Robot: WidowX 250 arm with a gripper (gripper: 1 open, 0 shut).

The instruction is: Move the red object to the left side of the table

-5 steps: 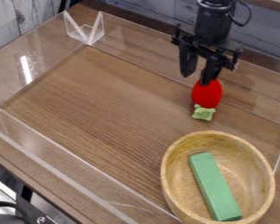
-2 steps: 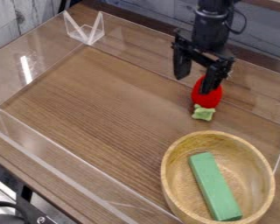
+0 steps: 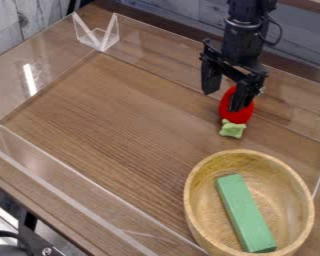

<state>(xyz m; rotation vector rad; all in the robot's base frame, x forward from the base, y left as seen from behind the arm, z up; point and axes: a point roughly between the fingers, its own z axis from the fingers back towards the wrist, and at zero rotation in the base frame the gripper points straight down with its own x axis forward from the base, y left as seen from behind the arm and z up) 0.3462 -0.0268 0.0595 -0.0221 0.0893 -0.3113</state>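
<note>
Brown wood-grain bench [image 3: 103,125] is the biggest thing by far, just one of it, with low clear walls along the edges. Next down is one round light wooden bowl [image 3: 203,205], sitting on the bench toward the bottom right of the view. There's one black robot arm [image 3: 247,12] coming in from the top, and its jaws [image 3: 227,82] are apart, open over by the strawberry. Inside the bowl lies one green rectangular block [image 3: 246,213], slanted a bit. Then there's one clear piece [image 3: 99,33] near the top left, kinda see-through so I can't tell what it is. Smallest is one red strawberry toy [image 3: 235,104], on the right part of the bench in this view, between the arm and the bowl, with one light green leafy cap [image 3: 232,130] on the end facing the bowl.
</note>
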